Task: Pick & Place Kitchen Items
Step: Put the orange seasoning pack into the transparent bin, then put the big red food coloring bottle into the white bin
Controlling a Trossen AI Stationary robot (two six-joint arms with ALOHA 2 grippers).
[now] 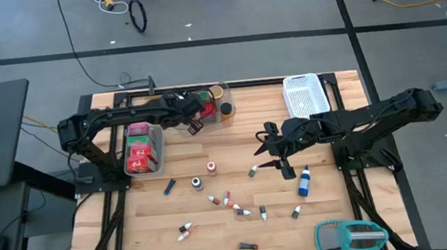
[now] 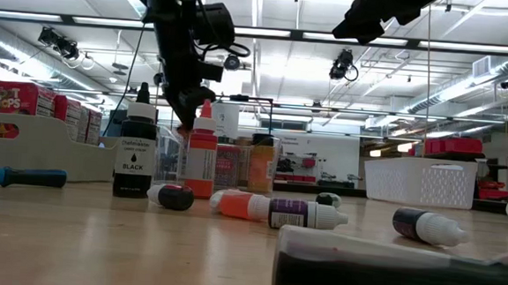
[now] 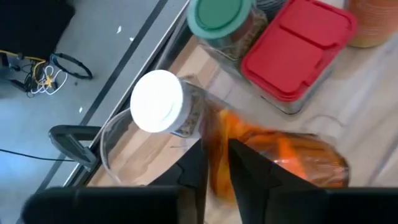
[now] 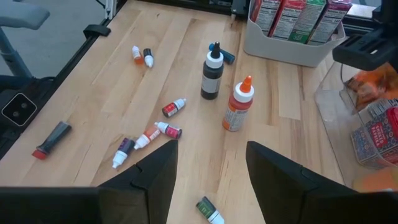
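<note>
Left gripper (image 1: 193, 125) sits over the clear tray (image 1: 224, 113) at the back of the table, fingers (image 3: 245, 171) pinching an orange packet (image 3: 292, 155) by its edge; the wrist view shows the crinkly film squeezed between them, just beside a white-lid jar (image 3: 163, 102), with a green-lid jar (image 3: 217, 17) and a red-lid box (image 3: 297, 46) near. Packet looks light, soft and slippery, so it will likely sag and swing from an edge grip; a hold on a seam or corner fold should keep it better than the slick face. Right gripper (image 1: 274, 151) hovers mid-table, fingers spread wide and empty, above loose small vials (image 4: 169, 129), an upright black bottle (image 4: 211, 73) and an orange bottle (image 4: 238, 107). Vials are tiny, hard and round, likely to roll; take them across the body, not the tapered cap. A blue bottle (image 1: 303, 181) lies on its side just beside the right gripper. Red boxes (image 1: 139, 149) stand in the grey bin (image 1: 159, 161) at left. The white basket (image 1: 305, 93) sits at the back right, the teal gadget (image 1: 350, 236) at the front edge.
</note>
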